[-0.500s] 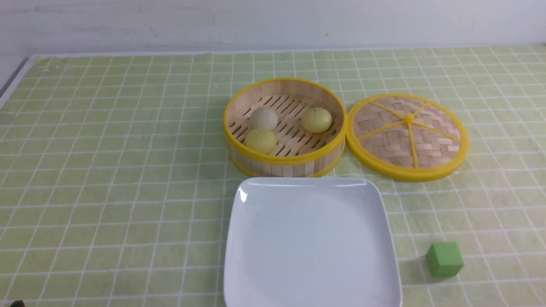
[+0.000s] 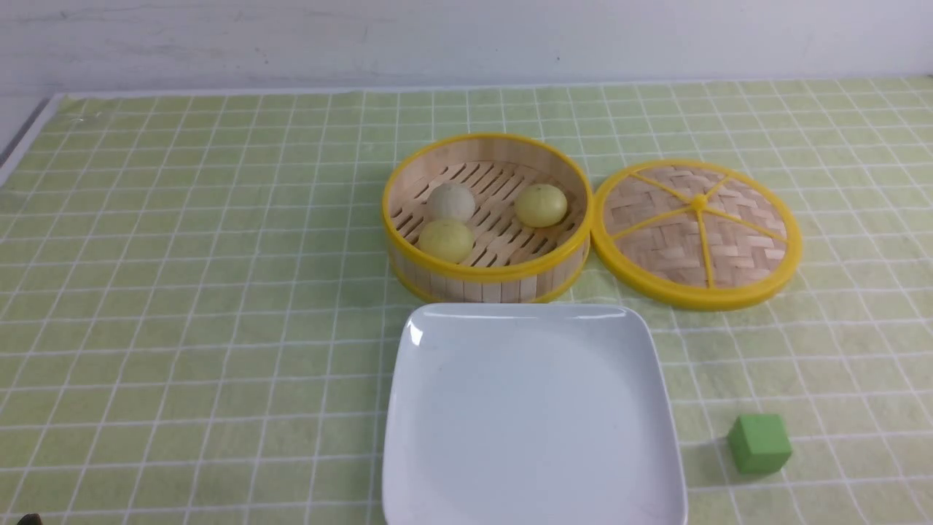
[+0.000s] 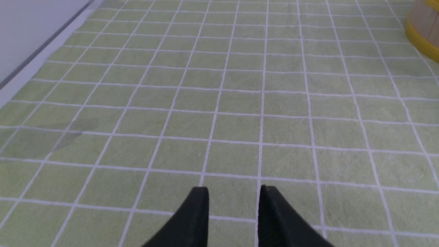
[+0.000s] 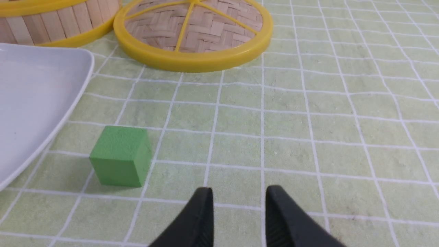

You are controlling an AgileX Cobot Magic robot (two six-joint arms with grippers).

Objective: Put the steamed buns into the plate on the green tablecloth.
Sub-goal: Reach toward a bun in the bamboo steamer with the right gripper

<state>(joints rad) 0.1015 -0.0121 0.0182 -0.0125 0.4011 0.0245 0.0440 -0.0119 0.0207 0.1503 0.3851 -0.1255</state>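
Nearest of all, the two arms are out of the front view, and each wrist view shows only a pair of black fingertips. The left gripper (image 3: 234,192) hangs over bare green tablecloth (image 2: 182,292) well to the left of the plate, jaws parted with nothing between them. The right gripper (image 4: 239,192) is the same, parted and empty, over cloth to the right of the plate, with a small green cube (image 2: 759,442) near it. The white square plate (image 2: 525,312) lies empty in the near middle, its closest edge cut off by the frame. Just behind the plate stands a round bamboo steamer (image 2: 487,283) with a yellow rim; whether the two touch cannot be told. All three buns sit inside it: a pale yellow bun (image 2: 445,240) closest to the plate, an off-white bun (image 2: 450,202) behind that, and a second yellow bun (image 2: 541,205) to their right. A woven lid (image 2: 696,233) lies flat behind and right of the plate, against the steamer's side. Nothing has shifted since half a second ago, so the task looks not yet begun and every bun still needs moving. A dark speck (image 2: 29,520) far left of the plate's near edge is too small to identify.
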